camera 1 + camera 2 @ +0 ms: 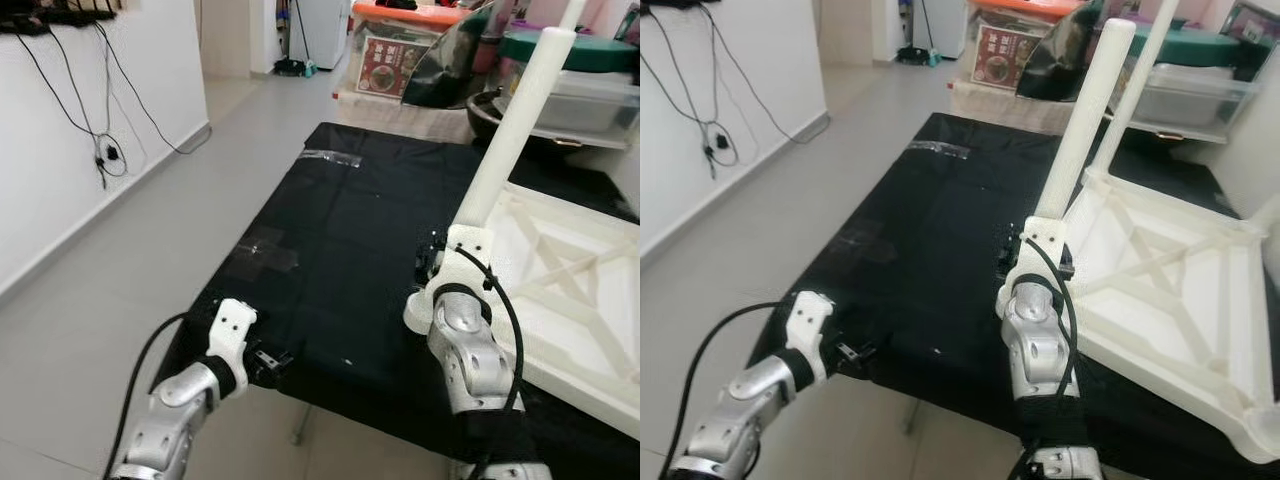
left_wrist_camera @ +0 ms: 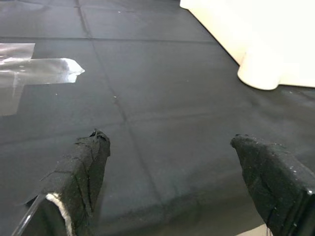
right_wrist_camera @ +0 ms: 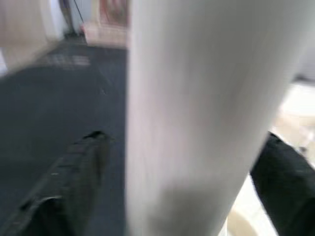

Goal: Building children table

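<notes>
We stand in a room with a pale tiled floor (image 1: 150, 240) and a white wall (image 1: 60, 130) on our left, facing a low surface covered with a black cloth (image 1: 340, 230). On the right part of that cloth lies the white children's table (image 1: 1170, 270), turned upside down so that its ribbed underside faces up. A white leg (image 1: 515, 120) rises, tilted, from its near left corner. Our right gripper (image 3: 182, 172) is at the base of this leg; in the right wrist view the leg fills the gap between the two black fingers (image 3: 74, 172), which are spread to either side of it, and we cannot tell whether they press on it. Our left gripper (image 2: 172, 167) hovers low over the cloth's near edge, fingers wide apart and holding nothing. Strips of clear tape (image 1: 265, 252) stick to the cloth. Storage boxes (image 1: 400, 45) stand beyond the far edge.
</notes>
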You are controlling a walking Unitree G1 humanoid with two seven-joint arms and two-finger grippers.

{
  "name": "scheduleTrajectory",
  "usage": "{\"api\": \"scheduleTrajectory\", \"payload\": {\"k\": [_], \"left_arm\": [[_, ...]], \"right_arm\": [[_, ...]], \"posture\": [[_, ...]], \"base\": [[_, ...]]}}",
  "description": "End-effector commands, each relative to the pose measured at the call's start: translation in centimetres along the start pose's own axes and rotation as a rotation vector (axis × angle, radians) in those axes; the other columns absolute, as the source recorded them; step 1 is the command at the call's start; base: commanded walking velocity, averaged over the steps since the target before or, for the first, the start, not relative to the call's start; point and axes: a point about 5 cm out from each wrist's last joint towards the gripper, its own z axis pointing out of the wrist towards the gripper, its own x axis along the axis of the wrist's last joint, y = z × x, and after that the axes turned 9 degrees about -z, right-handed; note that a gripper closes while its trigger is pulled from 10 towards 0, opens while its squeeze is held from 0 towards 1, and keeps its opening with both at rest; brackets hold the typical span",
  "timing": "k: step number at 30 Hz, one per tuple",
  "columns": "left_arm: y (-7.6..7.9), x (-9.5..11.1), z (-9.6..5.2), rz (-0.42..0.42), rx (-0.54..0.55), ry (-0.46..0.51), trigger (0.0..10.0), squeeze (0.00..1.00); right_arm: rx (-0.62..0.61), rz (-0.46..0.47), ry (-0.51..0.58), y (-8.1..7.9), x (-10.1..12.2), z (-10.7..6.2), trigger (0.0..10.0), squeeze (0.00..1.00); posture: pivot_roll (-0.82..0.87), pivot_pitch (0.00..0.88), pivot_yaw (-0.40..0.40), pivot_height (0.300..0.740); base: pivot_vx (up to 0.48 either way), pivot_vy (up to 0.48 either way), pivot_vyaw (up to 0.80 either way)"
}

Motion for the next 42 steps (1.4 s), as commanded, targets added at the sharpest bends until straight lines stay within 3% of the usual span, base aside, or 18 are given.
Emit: {"api": "scheduleTrajectory", "payload": {"k": [1,3,5,8,14,15,17,22,23,24,25,26,27,28,31,36,40,42], "left_arm": [[-0.1,-0.2,-0.4,0.008,0.001,-0.019,10.0,0.00],[-0.1,-0.2,-0.4,0.008,0.001,-0.019,10.0,0.00],[0.2,-0.2,-0.4,0.005,0.007,-0.011,10.0,0.00],[0.4,-0.1,-0.4,0.003,0.011,-0.005,10.0,0.00],[0.3,0.5,-0.9,0.034,0.136,0.057,10.0,0.00],[0.3,0.6,-1.2,0.032,0.170,0.065,10.0,0.00],[0.3,0.6,-1.2,0.032,0.170,0.065,10.0,0.00],[0.4,1.1,-2.1,0.025,0.238,0.088,10.0,0.00],[0.4,1.4,-2.3,0.024,0.255,0.095,10.0,0.00],[0.4,1.4,-2.3,0.024,0.255,0.095,10.0,0.00],[0.4,1.8,-2.5,0.025,0.269,0.105,10.0,0.00],[0.4,1.8,-2.5,0.025,0.269,0.105,10.0,0.00],[0.5,2.3,-2.6,0.031,0.276,0.116,10.0,0.00],[0.8,2.8,-2.6,0.037,0.283,0.133,10.0,0.00],[1.0,3.3,-2.7,0.062,0.284,0.145,10.0,0.00],[1.6,2.9,-2.9,0.065,0.262,0.141,10.0,0.00],[1.6,3.0,-2.9,0.056,0.276,0.136,10.0,0.00],[1.5,3.3,-2.7,0.064,0.279,0.138,10.0,0.00]], "right_arm": [[0.013,-0.004,0.016,0.1,0.2,-0.6,10.0,1.00],[0.013,-0.004,0.016,0.1,0.2,-0.6,10.0,1.00],[0.003,-0.016,0.065,1.5,0.6,-1.6,10.0,1.00],[-0.001,-0.023,0.082,2.1,0.8,-2.0,10.0,1.00],[0.092,-0.096,0.113,2.6,0.5,-4.2,10.0,0.96],[0.112,-0.119,0.069,2.6,-0.2,-4.6,10.0,0.00],[0.112,-0.119,0.069,2.6,-0.2,-4.6,10.0,0.00],[0.141,-0.189,-0.088,3.0,-2.2,-5.4,10.0,0.00],[0.111,-0.255,-0.113,3.3,-2.6,-5.3,10.0,0.00],[0.111,-0.255,-0.113,3.3,-2.6,-5.3,10.0,0.00],[0.059,-0.353,-0.151,3.7,-3.0,-5.1,10.0,0.00],[0.059,-0.353,-0.151,3.7,-3.0,-5.1,10.0,0.00],[0.061,-0.463,-0.163,3.8,-3.2,-5.0,10.0,0.00],[0.166,-0.474,-0.101,3.2,-3.3,-5.2,10.0,0.00],[0.211,-0.471,-0.070,2.9,-3.3,-5.6,10.0,0.00],[0.237,-0.351,0.028,1.9,-1.8,-5.7,10.0,0.00],[0.239,-0.350,0.038,1.6,-1.3,-5.5,10.0,0.00],[0.224,-0.353,0.096,1.5,-0.4,-5.1,10.0,0.00]], "posture": [[0.04,0.000,-0.106,0.740],[0.04,0.000,-0.106,0.740],[0.02,0.000,-0.092,0.740],[0.02,0.000,-0.092,0.740],[0.01,0.000,-0.088,0.740],[0.01,0.000,-0.089,0.740],[0.01,0.000,-0.089,0.740],[0.00,0.000,-0.082,0.740],[0.00,0.000,-0.080,0.740],[0.00,0.000,-0.080,0.740],[0.00,0.000,-0.078,0.740],[0.00,0.000,-0.078,0.740],[0.01,0.000,-0.075,0.740],[0.01,0.000,-0.073,0.740],[0.02,0.000,-0.074,0.740],[0.03,0.000,-0.077,0.740],[0.03,0.000,-0.077,0.740],[0.03,0.000,-0.073,0.740]], "base": [[0.000,0.000,0.00],[0.000,0.000,0.00],[0.000,0.000,0.00],[0.000,0.000,0.00],[0.000,0.000,0.00],[0.000,0.000,0.00],[0.000,0.000,0.00],[0.000,0.000,0.00],[0.000,0.000,0.00],[0.000,0.000,0.00],[0.000,0.000,0.00],[0.000,0.000,0.00],[0.000,0.000,0.00],[0.000,0.000,0.00],[0.000,0.000,0.00],[0.000,-0.190,0.00],[0.000,-0.472,0.00],[0.000,-0.472,0.00]]}}
